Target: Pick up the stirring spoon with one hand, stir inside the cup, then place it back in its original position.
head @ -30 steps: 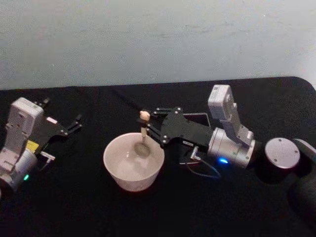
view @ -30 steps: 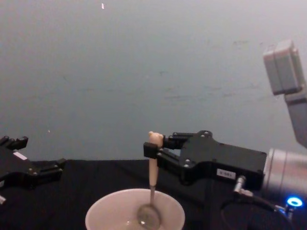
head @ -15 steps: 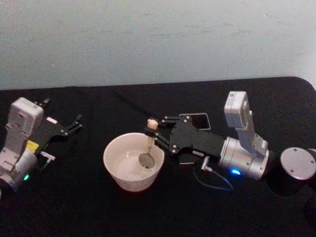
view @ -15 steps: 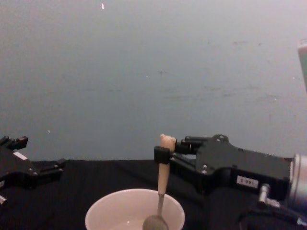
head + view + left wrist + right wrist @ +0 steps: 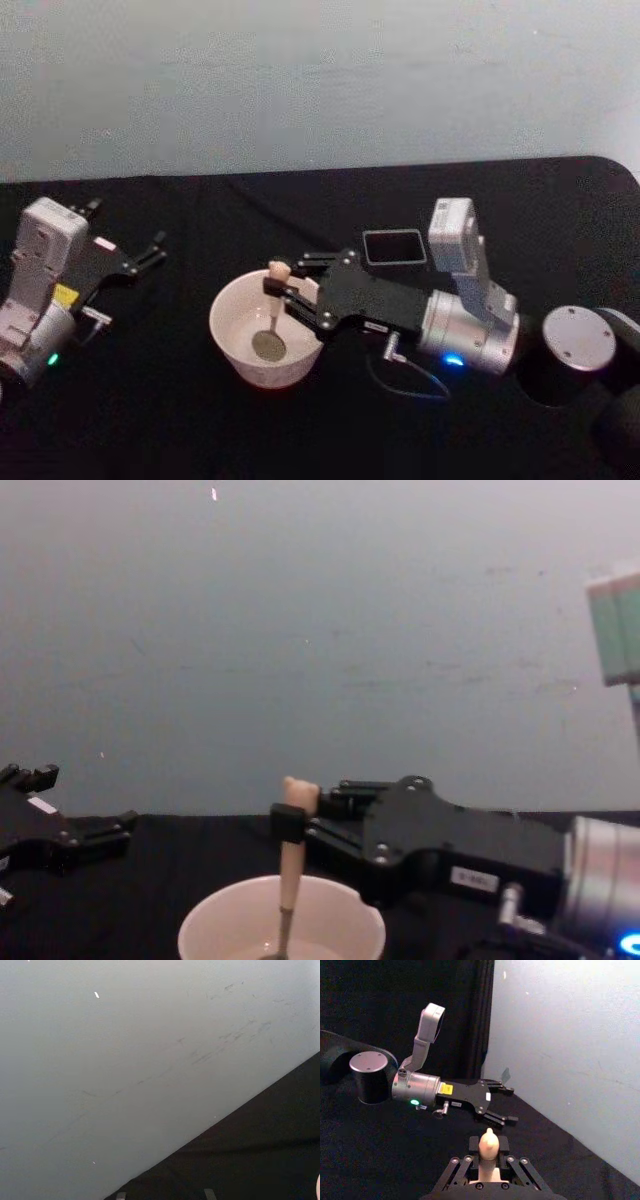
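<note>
Fingers (image 5: 303,303) of the right gripper (image 5: 280,279) clenched the stirring spoon (image 5: 267,346).
Its bowl sat inside the cup (image 5: 232,316); the left gripper (image 5: 156,248) rested spread, well apart.

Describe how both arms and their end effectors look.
Left end effector: black linkage fingers, silver cylindrical wrist, grey camera box, yellow label, green light. Right end effector: same build, white label, blue light, thin looped cable, black arm with a silver round cap.
</note>
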Available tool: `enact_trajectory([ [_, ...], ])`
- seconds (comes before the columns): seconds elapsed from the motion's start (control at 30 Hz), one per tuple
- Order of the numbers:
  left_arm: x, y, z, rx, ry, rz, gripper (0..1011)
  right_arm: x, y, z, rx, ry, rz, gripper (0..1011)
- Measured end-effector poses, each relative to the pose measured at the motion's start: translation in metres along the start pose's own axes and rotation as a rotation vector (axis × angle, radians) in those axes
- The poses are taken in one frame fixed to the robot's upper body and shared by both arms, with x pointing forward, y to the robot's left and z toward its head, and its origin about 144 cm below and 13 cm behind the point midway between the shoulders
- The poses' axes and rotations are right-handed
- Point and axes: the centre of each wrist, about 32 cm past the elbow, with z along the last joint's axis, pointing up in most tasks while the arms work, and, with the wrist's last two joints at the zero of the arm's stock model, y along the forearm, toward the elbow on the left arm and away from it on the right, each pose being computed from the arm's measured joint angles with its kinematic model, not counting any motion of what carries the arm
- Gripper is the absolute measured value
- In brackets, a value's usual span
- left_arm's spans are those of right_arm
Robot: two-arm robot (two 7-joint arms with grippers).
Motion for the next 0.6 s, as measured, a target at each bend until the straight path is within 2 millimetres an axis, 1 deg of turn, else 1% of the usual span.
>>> enact_trajectory([
  [0.3, 0.0, 0.0, 0.0, 0.0, 0.0, 0.0, 1001, 0.011, 0.014, -0.005, -0.008, -0.025, -0.029, 214],
  [0.47, 0.0, 0.0, 0.0, 0.0, 0.0, 0.0, 1001, 0.017, 0.013, -0.006, -0.016, -0.034, -0.06, 213],
  [0.6, 0.0, 0.0, 0.0, 0.0, 0.0, 0.0, 1001, 0.022, 0.008, -0.005, -0.018, -0.041, -0.089, 213],
])
